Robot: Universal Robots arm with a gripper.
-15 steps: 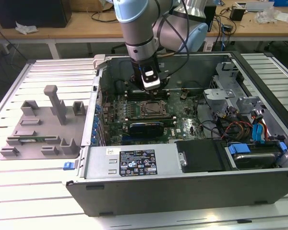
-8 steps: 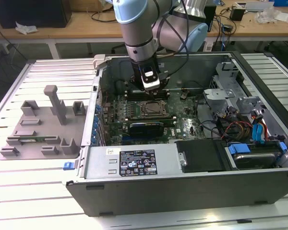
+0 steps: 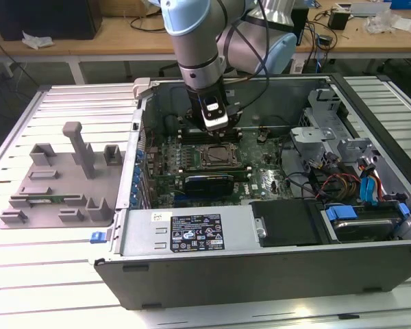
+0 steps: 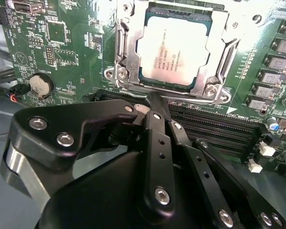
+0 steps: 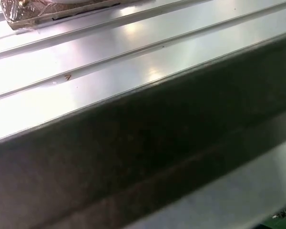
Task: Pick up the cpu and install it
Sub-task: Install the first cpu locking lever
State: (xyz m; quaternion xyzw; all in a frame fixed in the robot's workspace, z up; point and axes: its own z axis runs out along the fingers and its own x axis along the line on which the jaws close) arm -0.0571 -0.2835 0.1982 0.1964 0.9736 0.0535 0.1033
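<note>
hand closed, empty, hovering beside cpu seated in socket frame.

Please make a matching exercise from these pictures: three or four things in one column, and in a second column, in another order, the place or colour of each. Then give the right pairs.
Things:
1. cpu
2. gripper
3. grey holder tray
4. coin battery

Places or colours:
A. on the table outside the computer case, at the exterior view's left
B. lying in the metal socket frame on the green board
C. round and silver, set in the green board beside the socket
D. black, hanging above the board, next to the socket

Pairs: 1-B, 2-D, 3-A, 4-C
</note>
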